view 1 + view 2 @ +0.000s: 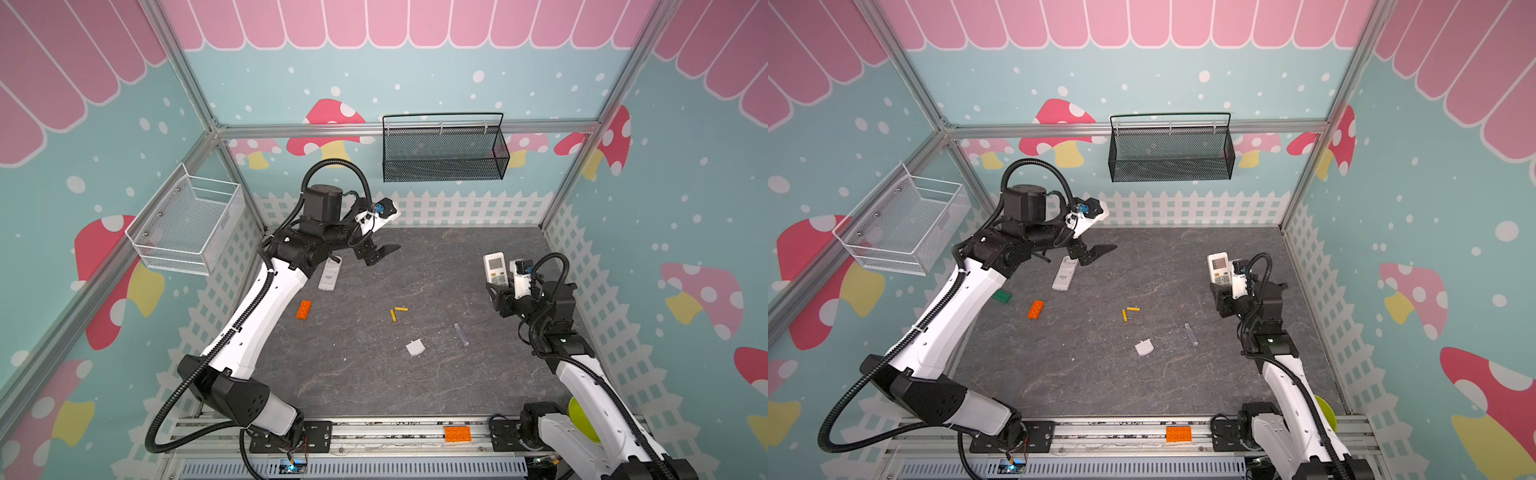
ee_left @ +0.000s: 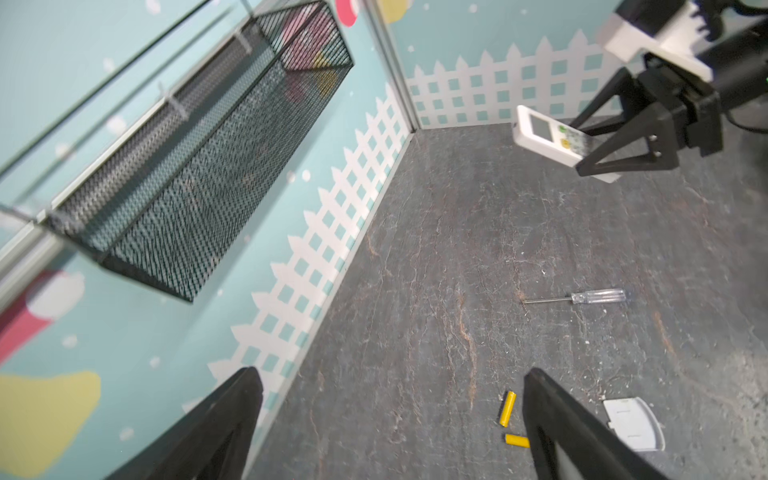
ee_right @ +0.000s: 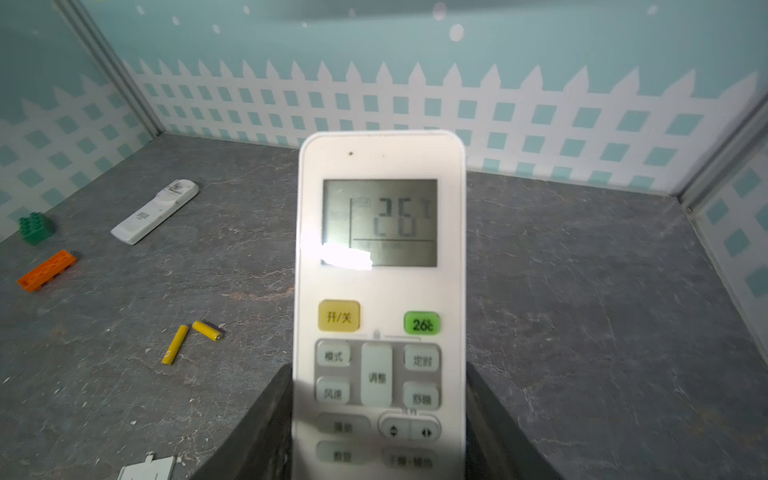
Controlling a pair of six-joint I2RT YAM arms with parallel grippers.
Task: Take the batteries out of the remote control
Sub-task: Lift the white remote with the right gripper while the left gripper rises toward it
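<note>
My right gripper (image 1: 496,291) (image 3: 378,370) is shut on the lower end of a white remote control (image 1: 494,268) (image 3: 378,249). It holds the remote above the table's right side, screen and buttons facing the wrist camera. Two yellow batteries (image 1: 401,309) (image 2: 507,408) (image 3: 174,345) lie loose mid-table, almost touching. A white battery cover (image 1: 415,347) lies nearer the front. A second, slim white remote (image 1: 330,274) (image 3: 156,212) lies face down at the back left. Just right of it hovers my left gripper (image 1: 384,254) (image 2: 390,374), open and holding nothing.
A clear-handled screwdriver (image 1: 457,330) lies right of the batteries. An orange brick (image 1: 304,309) and a green brick (image 1: 1001,296) sit at the left. A black mesh basket (image 1: 444,149) hangs on the back wall and a white wire basket (image 1: 187,224) on the left wall.
</note>
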